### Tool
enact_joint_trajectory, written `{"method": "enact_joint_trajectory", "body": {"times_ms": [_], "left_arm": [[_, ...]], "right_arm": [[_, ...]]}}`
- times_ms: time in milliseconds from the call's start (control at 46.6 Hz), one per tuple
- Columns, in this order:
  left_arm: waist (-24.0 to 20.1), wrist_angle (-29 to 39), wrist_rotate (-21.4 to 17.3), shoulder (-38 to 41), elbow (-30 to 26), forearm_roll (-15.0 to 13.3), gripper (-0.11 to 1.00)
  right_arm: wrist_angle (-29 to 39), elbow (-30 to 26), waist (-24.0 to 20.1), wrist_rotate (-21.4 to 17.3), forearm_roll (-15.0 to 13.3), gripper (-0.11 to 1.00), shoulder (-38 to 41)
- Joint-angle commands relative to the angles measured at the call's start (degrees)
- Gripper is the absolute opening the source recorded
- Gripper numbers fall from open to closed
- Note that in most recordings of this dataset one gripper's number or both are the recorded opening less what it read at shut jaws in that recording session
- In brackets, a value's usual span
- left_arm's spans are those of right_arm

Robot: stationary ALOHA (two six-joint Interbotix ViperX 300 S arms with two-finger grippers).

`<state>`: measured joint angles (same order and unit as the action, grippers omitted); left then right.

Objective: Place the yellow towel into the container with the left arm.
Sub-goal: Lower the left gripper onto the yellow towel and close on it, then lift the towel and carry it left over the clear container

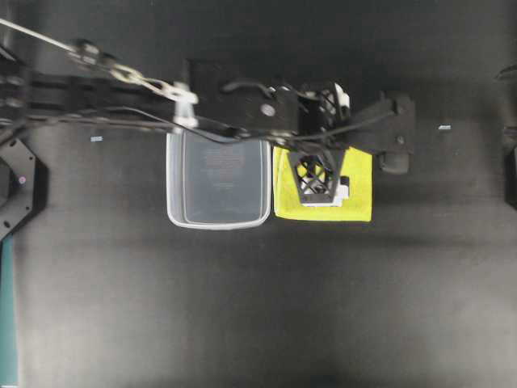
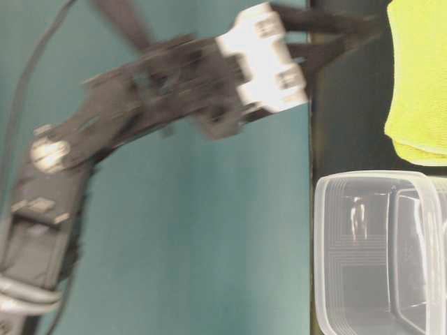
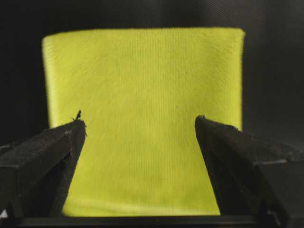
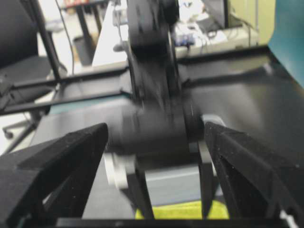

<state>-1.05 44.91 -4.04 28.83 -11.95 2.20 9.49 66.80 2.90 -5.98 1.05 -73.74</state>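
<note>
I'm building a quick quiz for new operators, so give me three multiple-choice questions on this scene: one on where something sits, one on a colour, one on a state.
1. Where does the towel lie in the overhead view?
A. inside the tub
B. right of the tub, beside it
C. left of the tub

2. What colour is the towel?
A. yellow-green
B. blue
C. white

3. How does the left tool stand?
A. shut on the towel
B. shut on the tub's rim
C. open over the towel

Key: 1 B, the towel lies on the table against the right side of the tub; 2 A, it shows bright yellow-green in every view; 3 C, the left wrist view shows both fingers spread apart with towel between them.
</note>
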Motion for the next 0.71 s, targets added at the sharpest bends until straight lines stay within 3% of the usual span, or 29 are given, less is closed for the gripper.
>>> {"method": "enact_joint_trajectory", "body": {"times_ms": [0,214,686], "left_arm": [[-0.26,-0.26,-0.88,2.02,-1.32,0.26,0.9],[-0.62,-0.26,-4.31,5.1,-1.58,0.26,0.9],[-0.26,0.88,-4.66,8.79,0.0,0.26,0.88]], "right_arm": [[-0.97,-0.7,0.26,-0.09,0.09,0.79,0.26],[-2.2,-0.97,0.35,-0.09,0.0,0.79,-0.18],[-2.81,-1.05,1.32,-0.09,0.0,0.78,-0.44]]}}
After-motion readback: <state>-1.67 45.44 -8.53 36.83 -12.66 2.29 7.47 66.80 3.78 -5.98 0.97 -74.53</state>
